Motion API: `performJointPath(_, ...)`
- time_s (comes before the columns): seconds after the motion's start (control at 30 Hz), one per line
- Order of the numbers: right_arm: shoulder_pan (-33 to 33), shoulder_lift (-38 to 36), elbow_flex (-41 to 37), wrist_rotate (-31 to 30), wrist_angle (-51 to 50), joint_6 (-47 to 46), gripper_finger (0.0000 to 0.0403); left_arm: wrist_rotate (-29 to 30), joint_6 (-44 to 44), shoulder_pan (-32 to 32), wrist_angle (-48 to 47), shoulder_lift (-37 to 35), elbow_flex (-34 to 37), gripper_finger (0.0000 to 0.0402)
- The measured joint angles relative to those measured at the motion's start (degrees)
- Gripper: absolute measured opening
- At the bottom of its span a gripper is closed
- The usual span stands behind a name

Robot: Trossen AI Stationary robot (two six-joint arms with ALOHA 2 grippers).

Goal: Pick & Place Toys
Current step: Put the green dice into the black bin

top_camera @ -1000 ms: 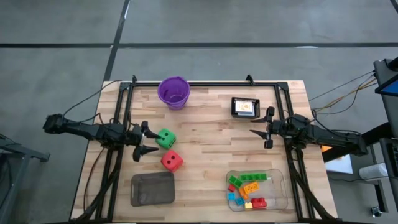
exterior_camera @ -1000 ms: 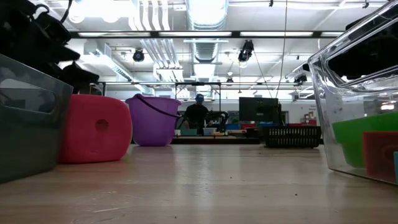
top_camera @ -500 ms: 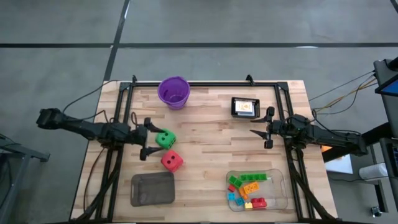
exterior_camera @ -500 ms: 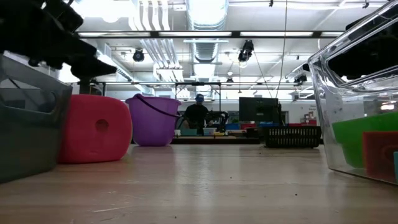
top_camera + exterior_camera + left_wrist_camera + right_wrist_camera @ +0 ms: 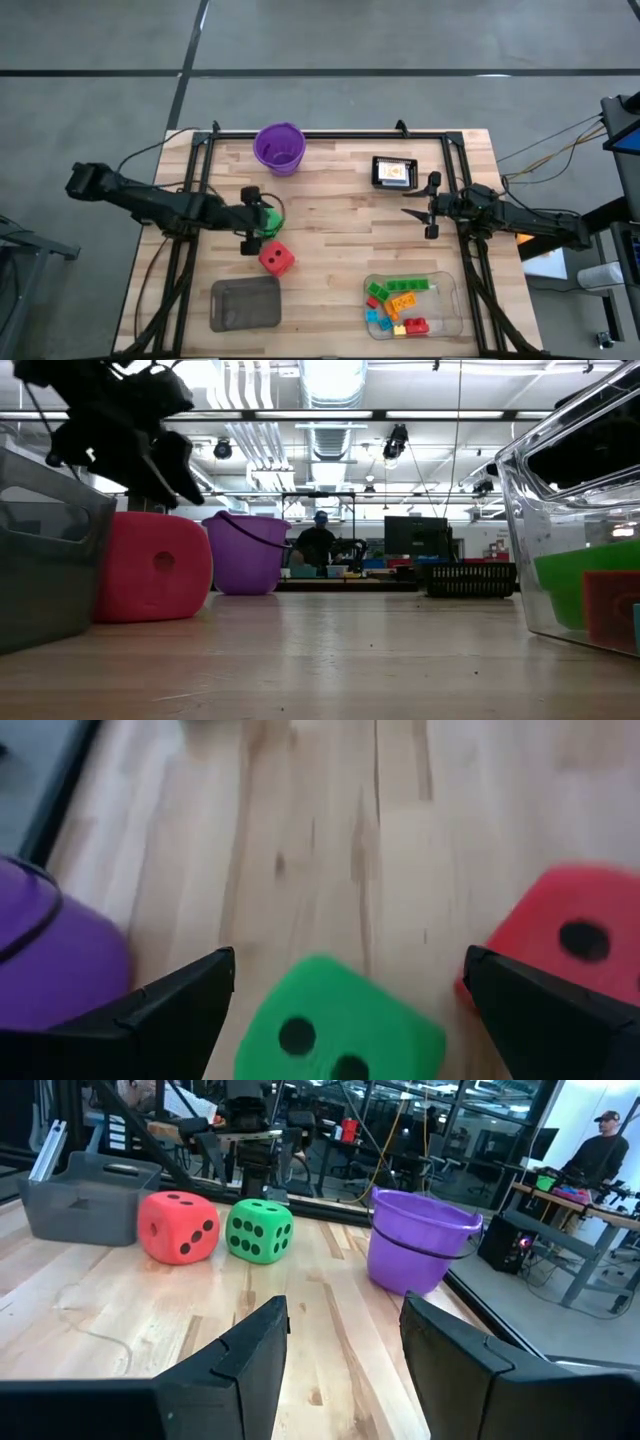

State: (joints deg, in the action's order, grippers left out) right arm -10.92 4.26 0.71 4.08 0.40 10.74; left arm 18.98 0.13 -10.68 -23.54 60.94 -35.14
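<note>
We're hovering the left pincer (image 5: pixel 345 1010), spread wide, over the green black-dotted plastic die (image 5: pixel 335 1025); it's sitting squarely between our fingers, red die (image 5: pixel 276 259) at five o'clock.

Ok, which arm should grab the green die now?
Left. Its pincer is open and already over the green die, which sits between its fingers in the left wrist view. The right pincer waits open across the table near the card holder.
</note>
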Motion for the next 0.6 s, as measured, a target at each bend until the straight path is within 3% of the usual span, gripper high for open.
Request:
performJointPath(0.3,0.0,1.84,0.0,0.0,0.01,-0.04,0.0191,0.24,-0.12,0.0,-18.16,12.24,-10.49,0.0392)
performJointPath(0.6,0.0,2.14,0.0,0.0,0.02,-0.04,0.0191,2.37,-0.28,0.02,-22.45,16.47,-10.61,0.0391)
